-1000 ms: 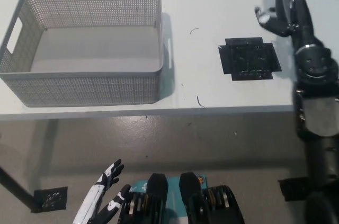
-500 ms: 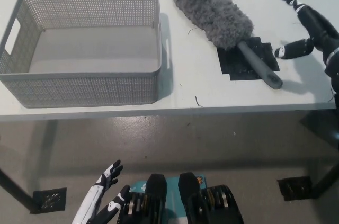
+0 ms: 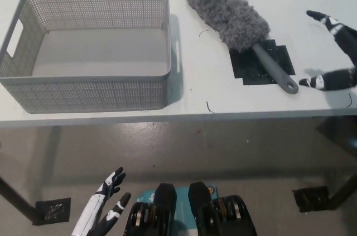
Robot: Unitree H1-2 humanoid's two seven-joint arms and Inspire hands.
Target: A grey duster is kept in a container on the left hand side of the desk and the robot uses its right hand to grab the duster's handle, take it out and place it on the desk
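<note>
Nothing remains held: the duster point(image 3: 231, 14) lies on the desk point(image 3: 223, 96), right of the empty container point(image 3: 89, 94), handle across the black patch point(image 3: 262, 63). Draw your spread, empty right hand point(image 3: 334, 52) rightward, clear of the handle; left hand point(image 3: 103, 208) hangs low with fingers apart.

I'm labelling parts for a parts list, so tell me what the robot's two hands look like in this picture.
The right hand is black with slim jointed fingers, and small white patches show near the fingertips. The left hand is mostly white, with black fingertips and dark sections between the white segments, on a slender white forearm. No loose cables show on either one.
</note>
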